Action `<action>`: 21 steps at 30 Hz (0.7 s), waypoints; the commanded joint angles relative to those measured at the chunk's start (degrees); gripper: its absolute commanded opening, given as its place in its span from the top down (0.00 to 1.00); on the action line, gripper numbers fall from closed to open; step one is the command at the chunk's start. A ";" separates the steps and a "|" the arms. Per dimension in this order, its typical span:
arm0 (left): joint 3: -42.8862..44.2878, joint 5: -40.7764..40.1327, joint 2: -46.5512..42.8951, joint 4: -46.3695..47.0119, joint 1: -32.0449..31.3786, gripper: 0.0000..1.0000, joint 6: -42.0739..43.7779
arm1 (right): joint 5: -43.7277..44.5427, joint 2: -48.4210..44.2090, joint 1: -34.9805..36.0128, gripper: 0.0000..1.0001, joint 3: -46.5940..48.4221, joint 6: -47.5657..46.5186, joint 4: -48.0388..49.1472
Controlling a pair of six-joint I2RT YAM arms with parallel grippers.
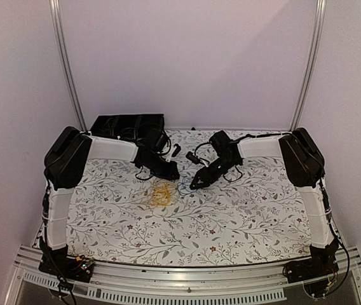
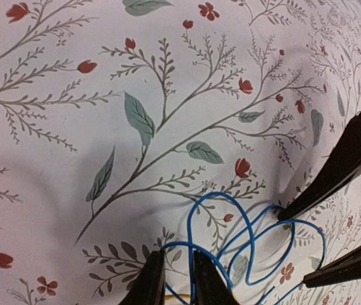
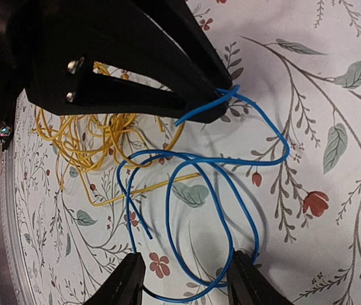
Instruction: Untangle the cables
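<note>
two tools on one blue cable [image 3: 218,160], mid-counter [image 3: 333,76] beside the yellow coil [image 3: 85,143]: my left tool [image 2: 177,254] is nipped onto it, right tool [image 3: 187,257] apart, astride its loops. risks i see: pulling cinches the loops, drags the yellow along, or the thin wire slips out.

Open tablecloth [image 1: 231,229] lies nearside of the cables [image 1: 162,194]; black box [image 1: 128,125] blocks far-left.

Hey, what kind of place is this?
Likely a robot lab cell, not a home: left arm and right arm mounted on an aluminium rail, bare pale walls, yellow cable and blue cable on a floral cloth.
</note>
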 commanded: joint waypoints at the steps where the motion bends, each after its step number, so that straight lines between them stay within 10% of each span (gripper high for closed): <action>1: 1.29 1.62 0.16 -1.04 0.40 0.88 1.57 | 2.33 2.03 0.19 0.52 -1.67 -0.28 -0.43; 10: 0.49 -0.98 -5.27 -2.78 2.81 1.00 0.72 | 6.82 2.45 0.19 0.54 -2.44 -0.40 -0.15; 21: 6.80 -3.97 -22.33 -2.11 10.02 1.00 -1.83 | 13.58 3.46 0.19 0.86 -5.28 2.28 0.45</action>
